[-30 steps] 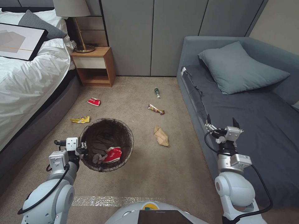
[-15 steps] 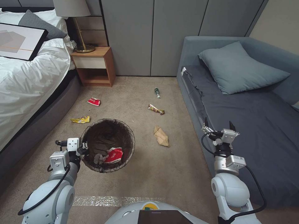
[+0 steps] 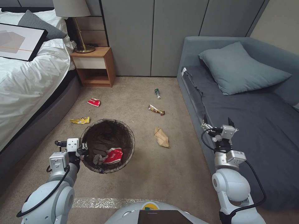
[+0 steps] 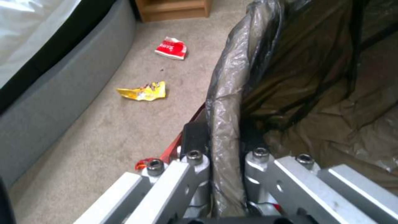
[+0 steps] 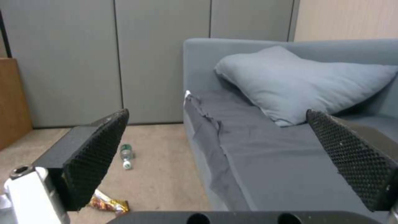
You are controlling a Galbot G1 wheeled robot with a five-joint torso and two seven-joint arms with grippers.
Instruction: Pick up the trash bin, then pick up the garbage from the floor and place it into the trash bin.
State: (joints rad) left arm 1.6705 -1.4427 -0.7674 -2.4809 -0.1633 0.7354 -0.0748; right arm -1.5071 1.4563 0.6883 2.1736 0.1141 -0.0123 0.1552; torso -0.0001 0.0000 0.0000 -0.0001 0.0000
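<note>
**Left tool clamped on the bin rim, right tool open over the sofa edge**

A bed [image 3: 25,77] with white bedding runs along the robot's left, and a grey-blue sofa [image 3: 249,118] with a matching pillow [image 3: 241,68] runs along its right; beige carpet [image 3: 162,174] lies between them. A wooden nightstand [image 3: 93,66] carrying a brass lamp [image 3: 79,28] stands against the far wall beside the bed.

The trash bin [image 3: 107,144], lined with a dark bag folded over its rim, sits in front of the robot toward its left. Inside it lie a red-white wrapper [image 3: 113,155] and a white tissue [image 3: 97,158].

The left tool [image 3: 83,147] is at the bin's near-left rim. In the left wrist view its fingers [image 4: 195,140] stand one outside and one inside the bagged wall [image 4: 226,124], closed on it.

The right tool [image 3: 217,122] hangs above the front edge of the sofa seat, its two black textured fingers [image 5: 93,158] spread wide with nothing between them.

Garbage lies scattered on the carpet. A crumpled brown paper bag [image 3: 162,137] lies right of the bin, between it and the sofa. A brown snack wrapper [image 3: 156,109] lies beyond that, and a clear green-labelled bottle [image 3: 157,92] farther still, near the wall. A yellow wrapper [image 3: 80,119] lies just beyond the bin's far-left rim, close to the bed, and a second red-white wrapper [image 3: 94,101] lies farther off, near the nightstand.
</note>
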